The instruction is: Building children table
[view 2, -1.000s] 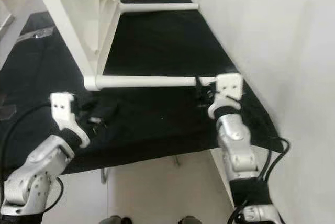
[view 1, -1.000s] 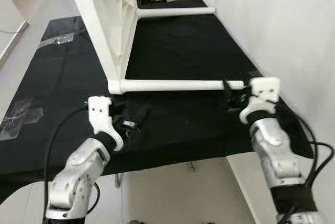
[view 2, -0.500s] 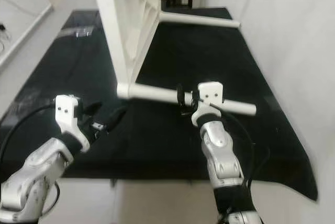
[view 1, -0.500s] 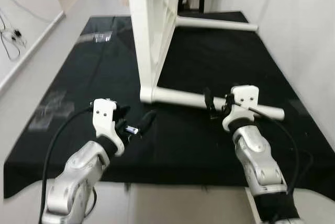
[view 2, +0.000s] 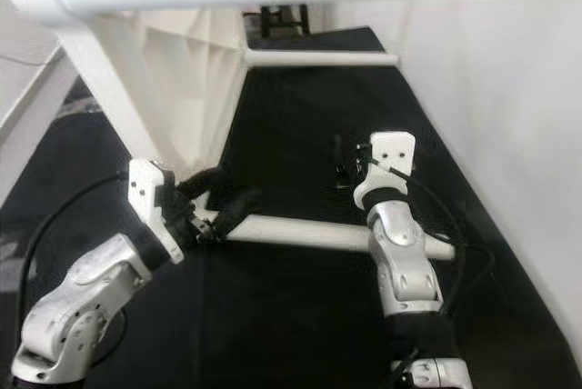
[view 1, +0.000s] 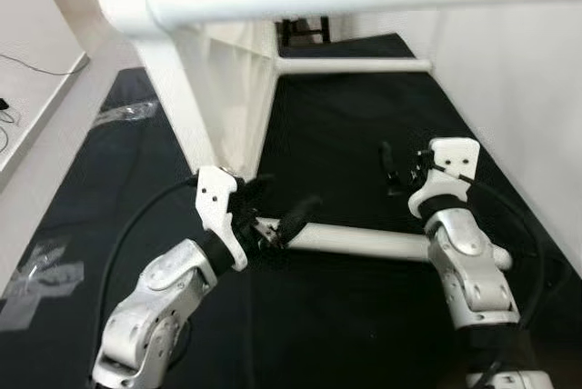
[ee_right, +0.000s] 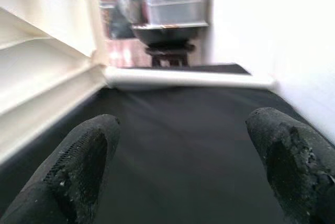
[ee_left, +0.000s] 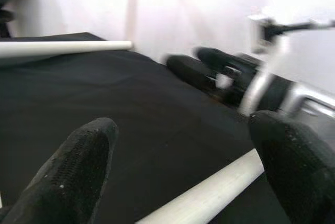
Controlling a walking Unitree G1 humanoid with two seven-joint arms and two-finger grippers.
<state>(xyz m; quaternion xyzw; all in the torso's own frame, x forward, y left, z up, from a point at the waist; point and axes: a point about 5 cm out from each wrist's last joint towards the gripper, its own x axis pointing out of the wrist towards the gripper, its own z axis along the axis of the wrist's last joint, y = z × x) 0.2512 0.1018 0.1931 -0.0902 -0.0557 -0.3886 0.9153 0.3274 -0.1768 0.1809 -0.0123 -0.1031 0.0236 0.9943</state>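
Left tool [view 1: 277, 221] wide open above the table leg [view 1: 364, 242], holding nothing; right tool [view 1: 400, 166] open too. Center before closing.

Black cloth-covered surface [view 1: 346, 116], white table frame [view 1: 227, 107] on its side (legs touching the cloth)

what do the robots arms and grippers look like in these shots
Both arms are silver metal with rounded jointed segments and a black band at the wrist. Each wrist carries a white angular bracket with small holes. The left gripper and the right gripper each have two long black fingers with a rough, pebbled pad surface. Black cables loop alongside both forearms.
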